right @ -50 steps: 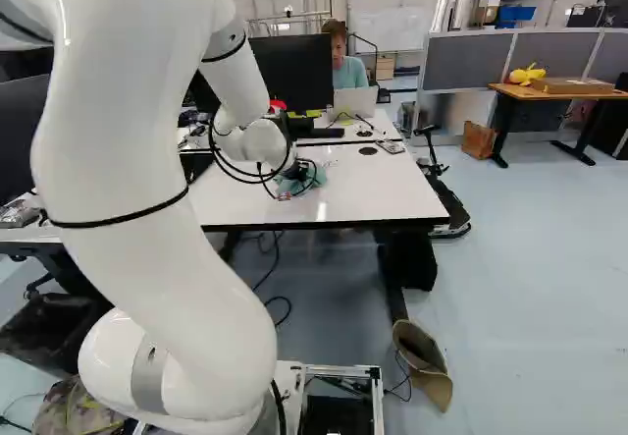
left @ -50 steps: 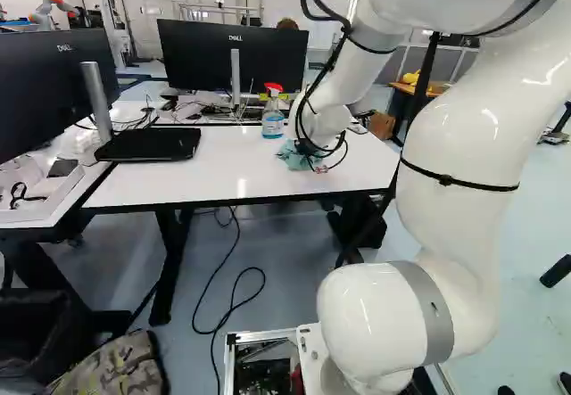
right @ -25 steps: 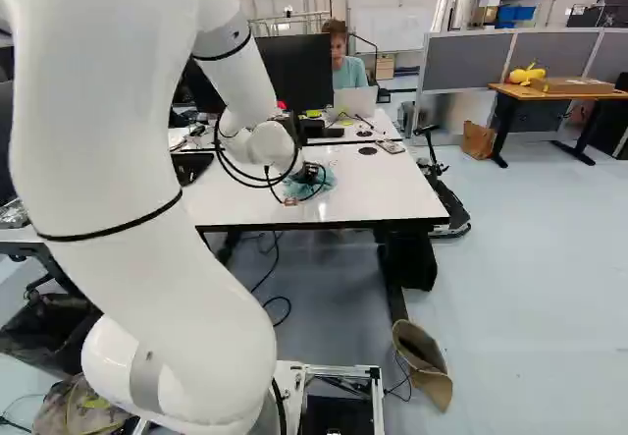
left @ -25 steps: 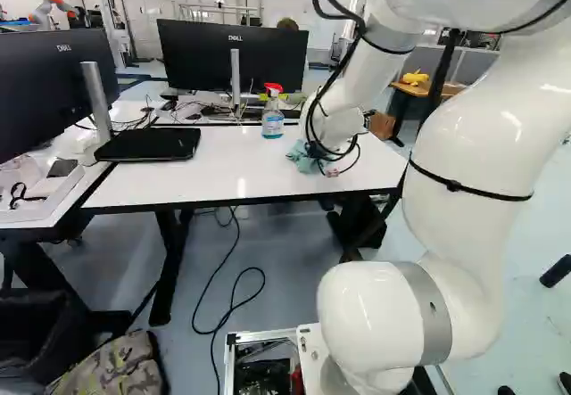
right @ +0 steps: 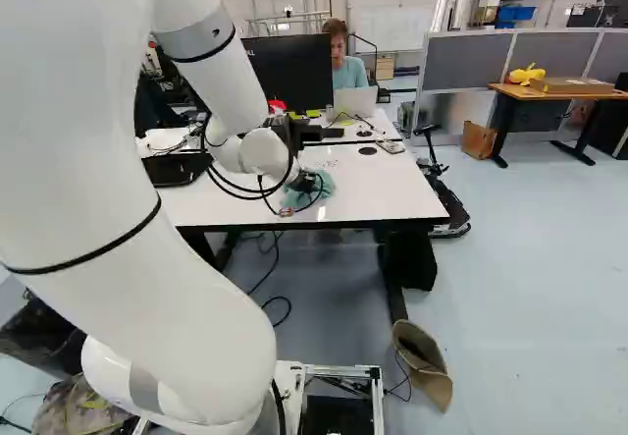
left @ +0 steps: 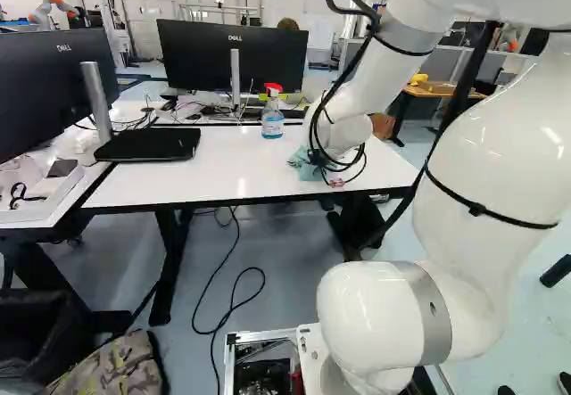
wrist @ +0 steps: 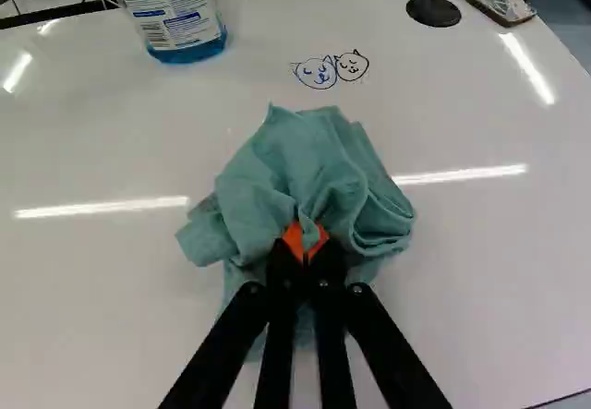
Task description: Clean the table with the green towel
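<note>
At the left of the right base view, the white arm (right: pixel 108 199) leans over the white table (right: pixel 388 191), cables (right: pixel 228 189) looped by its end. Its gripper (right: pixel 310 184) meets the green towel (right: pixel 325 187) on the tabletop. Behind stand a monitor (right: pixel 294 74) and a laptop (right: pixel 355 101). At the right, a wooden desk (right: pixel 504 91) bears a yellow toy (right: pixel 527 74) and a box (right: pixel 573 86).

Crumpled green towel (wrist: pixel 295 174), soft and bunched into loose folds, lying on glossy white table (wrist: pixel 102 298) with dark edging, near two cat faces (wrist: pixel 317 74) drawn there.
</note>
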Available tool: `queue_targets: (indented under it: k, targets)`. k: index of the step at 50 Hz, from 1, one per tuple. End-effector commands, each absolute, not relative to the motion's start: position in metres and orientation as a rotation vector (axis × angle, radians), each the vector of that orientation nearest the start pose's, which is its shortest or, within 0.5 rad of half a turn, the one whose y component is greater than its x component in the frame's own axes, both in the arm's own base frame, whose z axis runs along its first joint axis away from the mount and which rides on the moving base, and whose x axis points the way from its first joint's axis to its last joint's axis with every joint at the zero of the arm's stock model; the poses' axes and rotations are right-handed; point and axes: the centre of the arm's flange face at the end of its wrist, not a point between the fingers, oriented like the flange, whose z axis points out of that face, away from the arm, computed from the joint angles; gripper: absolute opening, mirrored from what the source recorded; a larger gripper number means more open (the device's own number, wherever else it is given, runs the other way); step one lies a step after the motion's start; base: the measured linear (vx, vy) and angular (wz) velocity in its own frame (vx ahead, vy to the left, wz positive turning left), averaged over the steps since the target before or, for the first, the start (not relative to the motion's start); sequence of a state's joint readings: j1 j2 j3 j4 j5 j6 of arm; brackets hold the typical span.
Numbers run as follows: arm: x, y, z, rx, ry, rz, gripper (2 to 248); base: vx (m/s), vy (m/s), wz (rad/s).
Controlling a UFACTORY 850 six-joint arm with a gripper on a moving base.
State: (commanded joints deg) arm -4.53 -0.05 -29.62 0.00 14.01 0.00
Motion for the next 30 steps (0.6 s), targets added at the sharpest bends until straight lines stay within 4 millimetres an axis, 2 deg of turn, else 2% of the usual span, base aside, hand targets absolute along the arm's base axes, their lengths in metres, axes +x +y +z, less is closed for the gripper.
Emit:
queue_targets:
  k: [8, 30]
  targets:
    - [0.388, -0.027, 0.392, -2.940, 0.102, -1.175, 26, 0.000, 0.000, 0.000]
    - [0.385, -0.021, 0.411, -2.907, 0.080, -1.244, 26, 0.000, 0.000, 0.000]
